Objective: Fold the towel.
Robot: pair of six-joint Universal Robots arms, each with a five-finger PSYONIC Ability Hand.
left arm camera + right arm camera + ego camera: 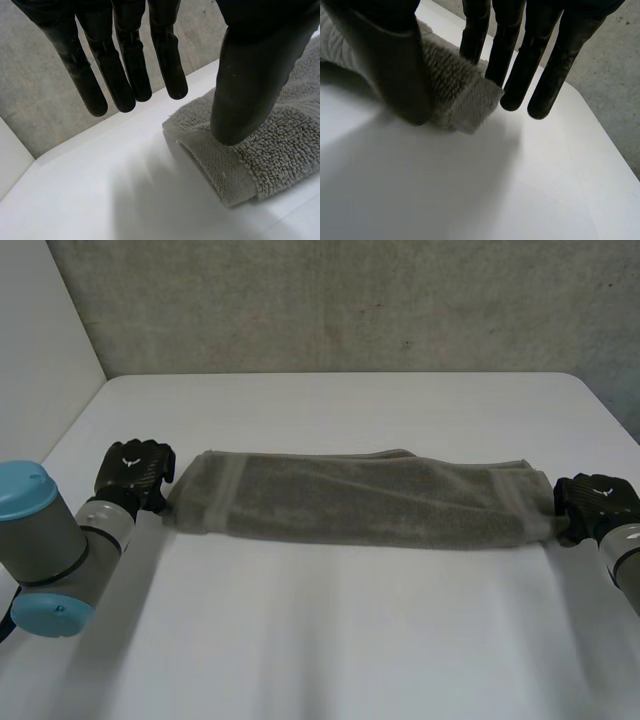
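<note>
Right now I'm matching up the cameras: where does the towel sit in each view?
Head view: towel stretched across the white table between left robot hand and right robot hand.
Left wrist view: one end under the left robot hand's thumb.
Right wrist view: other end under the right robot hand.
Shared landmark: the white table.

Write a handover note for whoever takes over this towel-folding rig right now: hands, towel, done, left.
Left hand: open, fingers straight, thumb over the left end of the grey-brown terry towel.
Right hand: at the towel's right end; grip unclear.
Towel: a long narrow strip across the white table, apparently folded lengthwise already.
Left to do: fold it end to end.
</note>
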